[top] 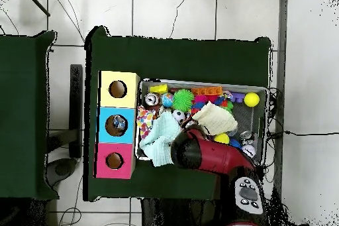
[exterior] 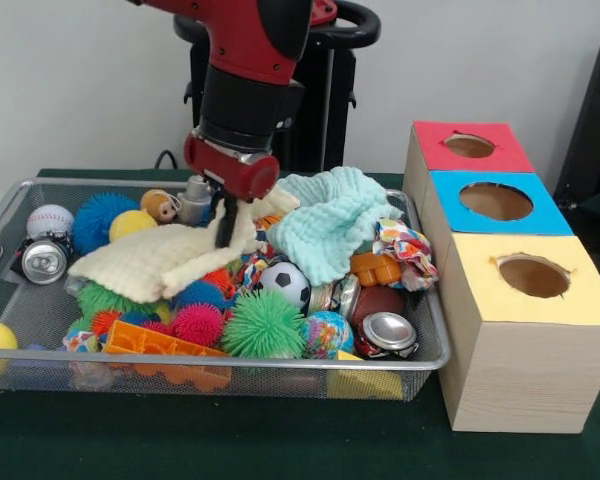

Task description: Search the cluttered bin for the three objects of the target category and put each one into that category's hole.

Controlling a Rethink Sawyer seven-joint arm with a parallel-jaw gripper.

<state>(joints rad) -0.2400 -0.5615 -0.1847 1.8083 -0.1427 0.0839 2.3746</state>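
The silver wire-mesh bin is full of toys and cloths; it also shows in the overhead view. My gripper hangs over the bin's back middle, shut on a raised fold of a cream cloth. One silver-topped can lies at the bin's left end. Another can lies at the front right corner, and also shows in the overhead view. The clear plastic bottle is hidden. In the overhead view my arm covers the gripper.
A mint cloth lies heaped right of the gripper. Spiky balls, a small football, a baseball and an orange block fill the bin. A wooden box to the right has a red hole, a blue hole and a yellow hole.
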